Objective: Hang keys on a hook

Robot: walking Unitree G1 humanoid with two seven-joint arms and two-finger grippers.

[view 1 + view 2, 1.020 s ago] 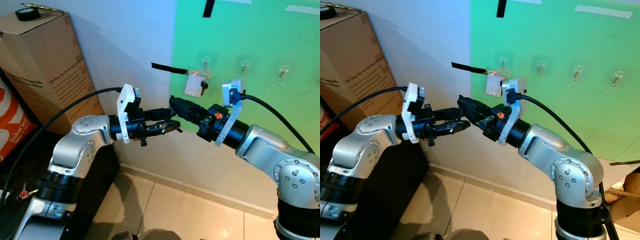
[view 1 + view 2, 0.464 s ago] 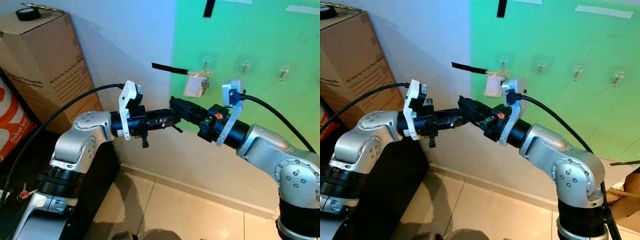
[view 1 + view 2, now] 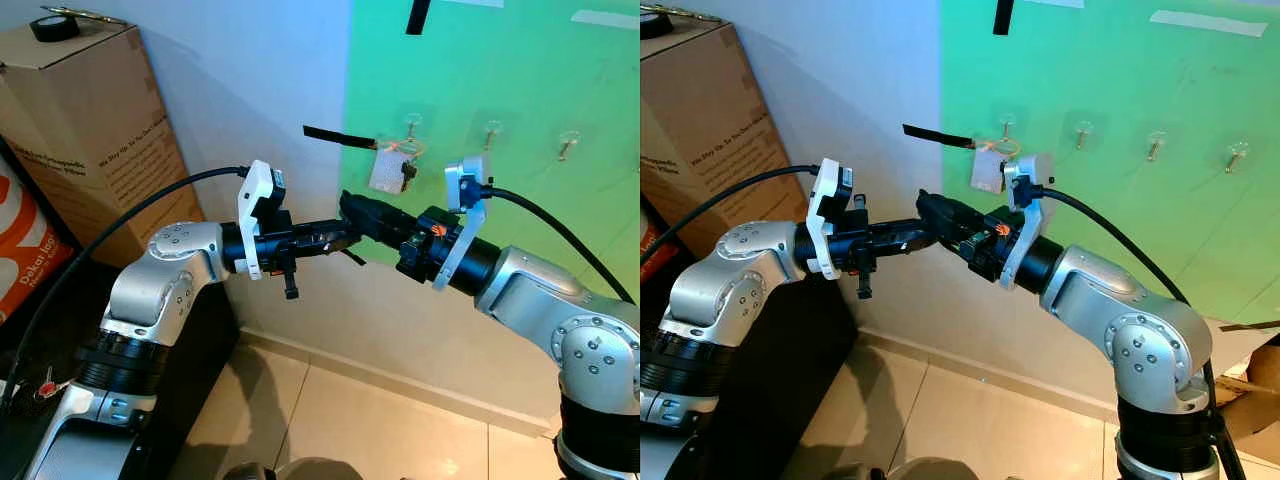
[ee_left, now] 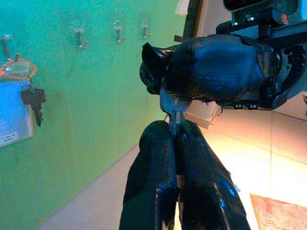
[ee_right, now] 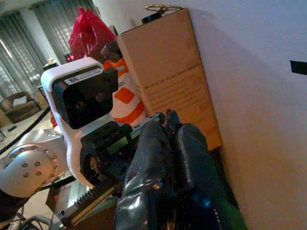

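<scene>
A small silver key [image 4: 171, 108] is pinched from both ends, in front of the wall. My left gripper [image 3: 343, 238] is shut on its blade, with the black fingertips [image 4: 160, 139] pressed together. My right gripper [image 3: 347, 207] is shut on its head from the opposite side. Behind them a green board [image 3: 520, 70] carries a row of clear hooks. The leftmost hook [image 3: 410, 124] holds an orange ring with a white tag [image 3: 386, 172] and a dark key [image 4: 33, 100]. Three hooks [image 3: 490, 130] [image 3: 568, 140] further right are bare.
A tall cardboard box [image 3: 90, 130] with a black tape roll [image 3: 55, 27] on top stands at the left by an orange bag [image 3: 25, 250]. A black tape strip [image 3: 335, 136] sticks to the wall. Dark furniture [image 3: 190, 380] sits under my left arm, above the tiled floor [image 3: 380, 430].
My left gripper's fingers, spread a second ago, have shut on the key that the right gripper holds. The hanging tag has swung slightly.
</scene>
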